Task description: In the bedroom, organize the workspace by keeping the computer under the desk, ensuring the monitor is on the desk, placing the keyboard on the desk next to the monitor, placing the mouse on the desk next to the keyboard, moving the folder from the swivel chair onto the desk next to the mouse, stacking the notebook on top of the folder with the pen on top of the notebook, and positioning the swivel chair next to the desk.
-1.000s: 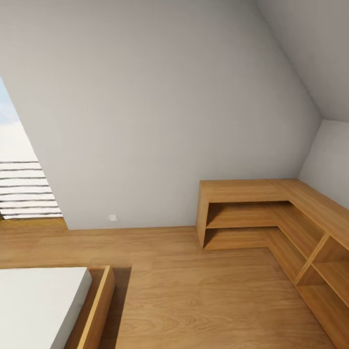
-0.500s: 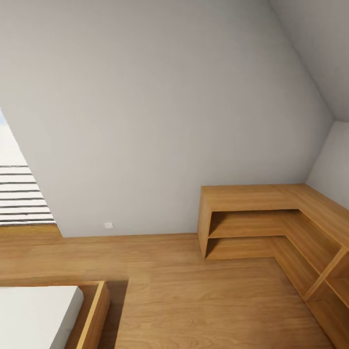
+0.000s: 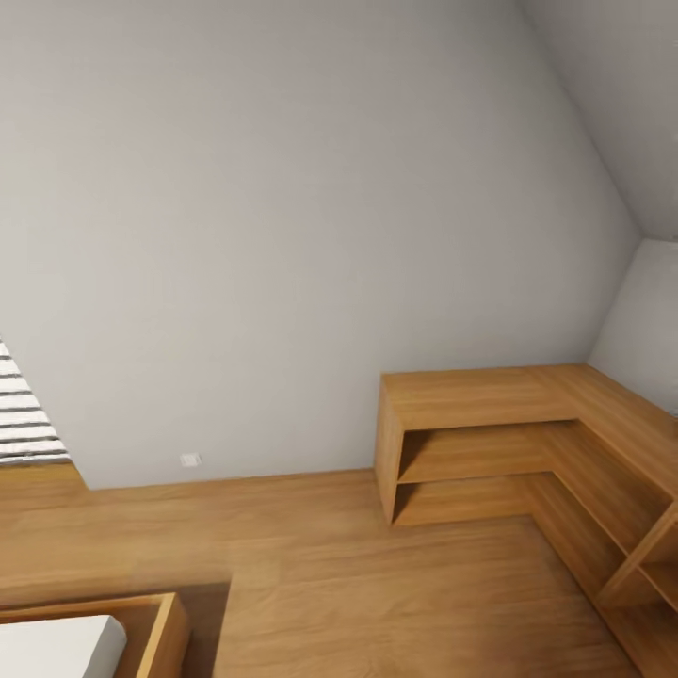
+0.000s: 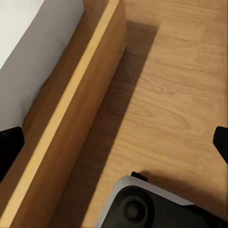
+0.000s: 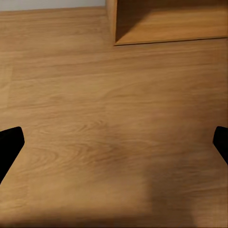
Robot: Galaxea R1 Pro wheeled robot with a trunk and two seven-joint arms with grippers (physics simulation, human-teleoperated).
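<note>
The desk, computer, monitor, keyboard, mouse, folder, notebook, pen and swivel chair are out of view. My left gripper (image 4: 115,142) is open, its black fingertips (image 4: 9,142) wide apart over the wooden floor beside a bed frame (image 4: 71,109), with nothing between them. My right gripper (image 5: 114,145) is open too, its fingertips (image 5: 9,145) spread over bare wooden floor, holding nothing.
A low L-shaped wooden shelf unit (image 3: 490,424) fills the right corner under a sloped grey wall. A wooden bed frame (image 3: 155,617) with a white mattress (image 3: 56,650) sits at lower left. A window with blinds (image 3: 24,419) is at far left. My base (image 4: 152,204) stands by the bed.
The whole head view has shifted: the camera has turned to the right and moved forward, so the bed and window slid towards the lower left edge. Nothing in the room itself moved.
</note>
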